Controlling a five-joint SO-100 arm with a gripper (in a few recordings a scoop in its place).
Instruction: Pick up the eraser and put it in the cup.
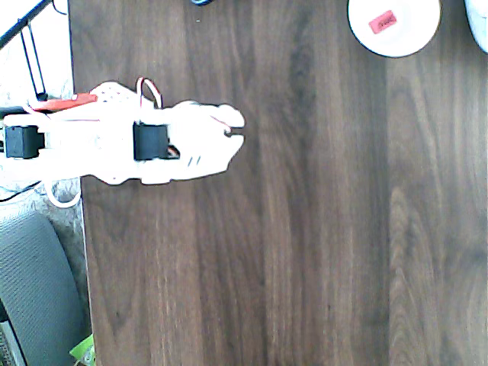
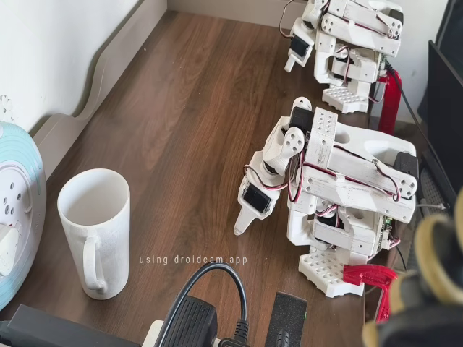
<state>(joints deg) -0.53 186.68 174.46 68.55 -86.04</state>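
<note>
In the overhead view the white cup (image 1: 358, 30) stands at the table's top right, seen as a wide circle. The small red-edged eraser (image 1: 383, 21) lies inside it. In the fixed view the cup (image 2: 94, 231) is a mug with a handle at the lower left, and its wall hides the inside. My white arm is folded back at the table's left side in the overhead view. Its gripper (image 1: 233, 131) is shut, holds nothing and stays far from the cup. Seen from the fixed camera, the gripper (image 2: 246, 215) points down at the wood.
A white round thing with a bluish-grey rim (image 2: 14, 210) sits just left of the cup and shows at the corner (image 1: 479, 23). A black power adapter with cable (image 2: 195, 318) lies at the front. A red clamp (image 2: 369, 276) holds my base.
</note>
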